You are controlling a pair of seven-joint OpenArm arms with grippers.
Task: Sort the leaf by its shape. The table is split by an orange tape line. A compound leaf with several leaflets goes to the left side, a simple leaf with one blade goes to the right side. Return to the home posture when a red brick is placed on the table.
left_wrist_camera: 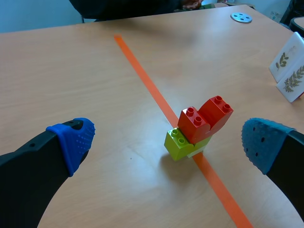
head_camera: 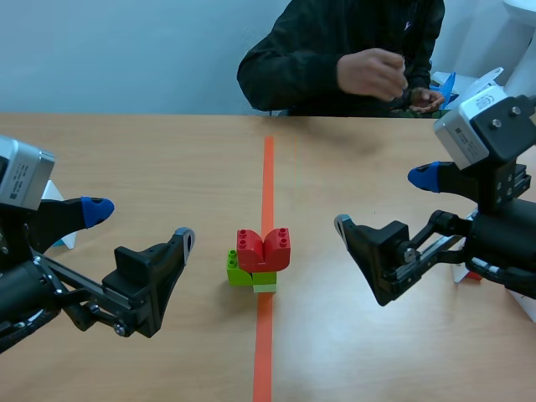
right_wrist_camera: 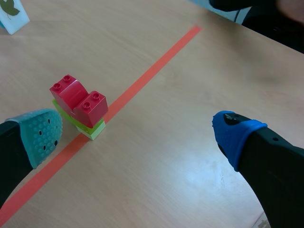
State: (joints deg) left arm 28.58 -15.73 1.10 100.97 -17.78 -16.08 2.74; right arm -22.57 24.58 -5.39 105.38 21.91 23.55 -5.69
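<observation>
Wooden table (head_camera: 151,167) (orange tape line (head_camera: 268,176) down its middle) before pale wall (head_camera: 126,50).

The room around me
A light wooden table (head_camera: 151,167) stretched before me to a plain pale blue wall (head_camera: 117,50), evenly lit.

The right end effector (right_wrist_camera: 137,135) hangs over the light wooden table (right_wrist_camera: 180,156), its two fingers spread wide, a grey-green dotted pad (right_wrist_camera: 40,135) on one and a blue pad (right_wrist_camera: 232,135) on the other, nothing between them. At ten o'clock from the gap stands a red plastic brick with two studded humps (right_wrist_camera: 78,97), stacked on lime-green plastic bricks (right_wrist_camera: 90,127) that touch the orange tape line (right_wrist_camera: 152,69). Far off at eleven o'clock stands a white card printed with a green leaf (right_wrist_camera: 12,13). At one o'clock a dark sleeve (right_wrist_camera: 235,5) shows.
</observation>
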